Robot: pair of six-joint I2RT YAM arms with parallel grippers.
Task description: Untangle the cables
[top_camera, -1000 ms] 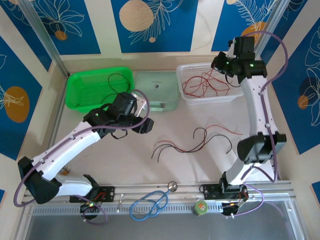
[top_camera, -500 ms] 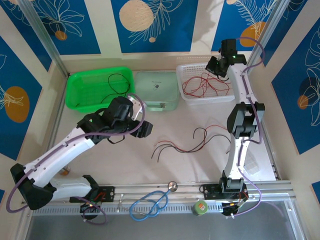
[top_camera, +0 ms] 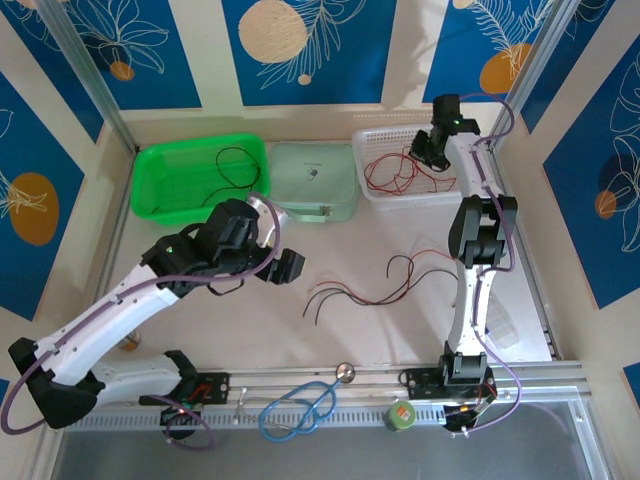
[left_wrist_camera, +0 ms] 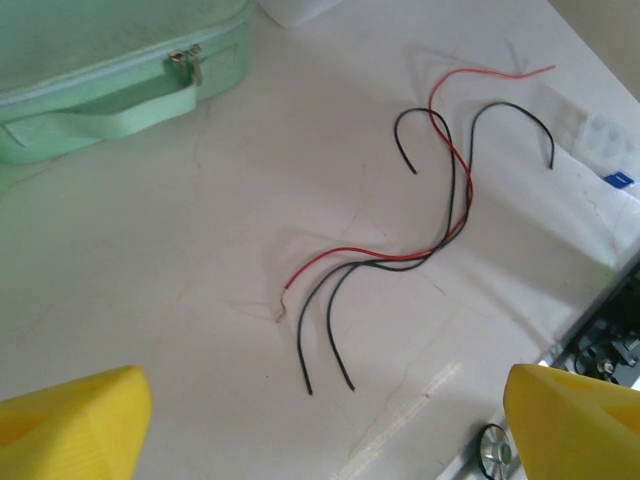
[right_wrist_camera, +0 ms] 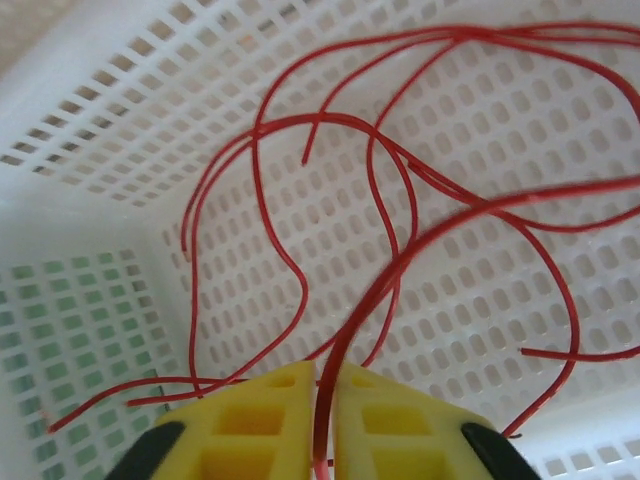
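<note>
Table [top_camera: 250, 320]: white, and we see three containers along its far side and both arms bolted at its near edge.
Left arm [top_camera: 120, 305]: white, reaching from the near left corner toward the middle of the table.
Right arm [top_camera: 465, 300]: folded upright on the right, with its wrist over the white basket.
Green basket [top_camera: 160, 190]: at the far left, just beside the mint case.
Mint case [top_camera: 315, 185]: closed, sitting between the two baskets, its handle facing the near side.
White basket [top_camera: 405, 198]: at the far right, with perforated walls [right_wrist_camera: 100, 130].
Left pincer [top_camera: 290, 268]: jaws wide, hovering over bare table to the left of the loose cables. In its wrist view [left_wrist_camera: 320, 425] we see one yellow fingertip [left_wrist_camera: 70, 420] in each lower corner.
Right pincer [top_camera: 425, 148]: down inside the white basket, with its jaws [right_wrist_camera: 322, 420] drawn to a narrow slit around the held red cable.
Stethoscope [top_camera: 345, 372]: blue tubing, lying at the near edge between the arm bases.
Loose cables [top_camera: 380, 298]: one red and two black [left_wrist_camera: 400, 257], crossing each other on the table right of centre, apart from both pincers.
Red cables [top_camera: 400, 170]: we see a loose heap on the floor of the white basket [right_wrist_camera: 280, 200].
Held red cable [right_wrist_camera: 420, 240]: it rises out of the right pincer's slit and curves away to the right above the heap.
Black cable [top_camera: 240, 155]: looped inside the green basket.
</note>
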